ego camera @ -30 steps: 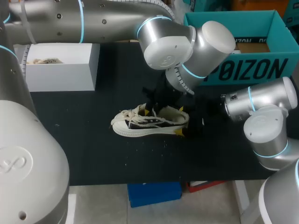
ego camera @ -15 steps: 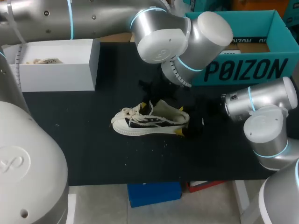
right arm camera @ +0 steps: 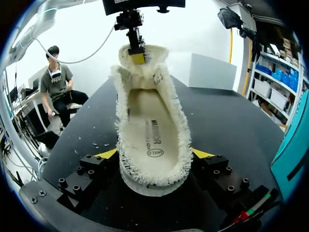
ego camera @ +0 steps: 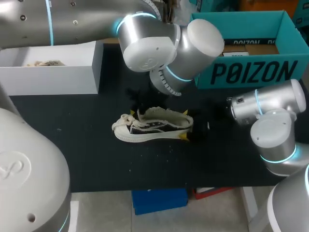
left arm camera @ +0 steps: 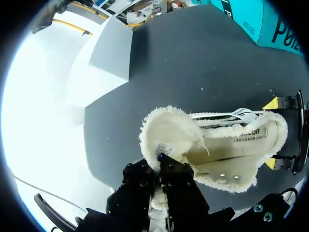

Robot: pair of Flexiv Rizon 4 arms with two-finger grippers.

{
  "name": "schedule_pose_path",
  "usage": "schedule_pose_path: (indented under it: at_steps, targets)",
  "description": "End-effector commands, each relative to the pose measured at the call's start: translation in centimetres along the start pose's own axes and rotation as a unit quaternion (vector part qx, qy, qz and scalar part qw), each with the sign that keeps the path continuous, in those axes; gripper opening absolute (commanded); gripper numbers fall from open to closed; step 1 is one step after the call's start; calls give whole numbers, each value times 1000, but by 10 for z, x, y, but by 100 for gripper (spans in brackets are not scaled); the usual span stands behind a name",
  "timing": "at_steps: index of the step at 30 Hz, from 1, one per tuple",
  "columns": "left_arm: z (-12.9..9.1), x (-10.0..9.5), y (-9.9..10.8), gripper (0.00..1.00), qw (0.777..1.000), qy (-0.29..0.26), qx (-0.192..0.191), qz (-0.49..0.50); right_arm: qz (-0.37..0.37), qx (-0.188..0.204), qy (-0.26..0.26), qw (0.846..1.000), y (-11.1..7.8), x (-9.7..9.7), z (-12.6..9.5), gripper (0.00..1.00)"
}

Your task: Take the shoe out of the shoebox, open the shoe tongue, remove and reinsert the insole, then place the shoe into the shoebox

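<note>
Cream low shoe with fleece lining [ego camera: 153, 126] sits on its sole at the middle of the black table [ego camera: 96, 159], with its toe toward 9 o'clock in the head view. The left gripper [left arm camera: 158, 162] is pinched tight on the fleecy tongue [left arm camera: 166, 133] and holds it up, clear of the opening. The right gripper [right arm camera: 154, 157] clamps the heel, one yellow tip pressed to each side. Inside, the pale printed insole [right arm camera: 152, 128] lies flat and exposed.

Risks, as I judge them: the soft tongue could slip from so narrow a pinch. A harder pull could raise the toe and twist the shoe in the heel clamp. The loose laces [ego camera: 126, 117] near the toe might snag.

At 1 o'clock the teal cardboard shoebox [ego camera: 251, 72] stands open, with a brown liner [ego camera: 260, 48] and a white card showing inside. At 10 o'clock the white open box [ego camera: 63, 72] holds a pale laced item [ego camera: 46, 63], of which too little shows to name it.
</note>
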State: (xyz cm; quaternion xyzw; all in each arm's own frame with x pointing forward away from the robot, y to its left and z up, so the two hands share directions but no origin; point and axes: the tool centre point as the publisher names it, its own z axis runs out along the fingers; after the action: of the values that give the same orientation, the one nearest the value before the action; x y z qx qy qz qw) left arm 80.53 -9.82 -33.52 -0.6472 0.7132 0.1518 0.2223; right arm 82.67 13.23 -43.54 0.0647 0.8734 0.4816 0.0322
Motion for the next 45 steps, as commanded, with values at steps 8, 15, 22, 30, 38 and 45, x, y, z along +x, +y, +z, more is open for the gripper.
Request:
schedule_pose_path:
  at_steps: [8, 15, 22, 30, 38, 45]
  targets:
    - [27, -50, 11, 100, 999, 19, -14, -39, 1, 1, -2, 1000, -4, -1, 0, 0]
    - [38, -64, 16, 100, 998, 26, -21, -53, 1, 1, -2, 1000, -4, -1, 0, 0]
    - [55, -73, 20, 100, 996, 36, -41, -64, 1, 1, -2, 1000, -4, -1, 0, 0]
    - [59, -79, 21, 100, 996, 50, -43, -60, 1, 1, -2, 1000, -4, -1, 0, 0]
    - [16, -90, 18, 100, 989, 134, 42, 42, 1, 1, -2, 1000, -4, -1, 0, 0]
    - [-23, -88, 9, 100, 932, 230, 146, 238, 1, 1, -2, 1000, -4, -1, 0, 0]
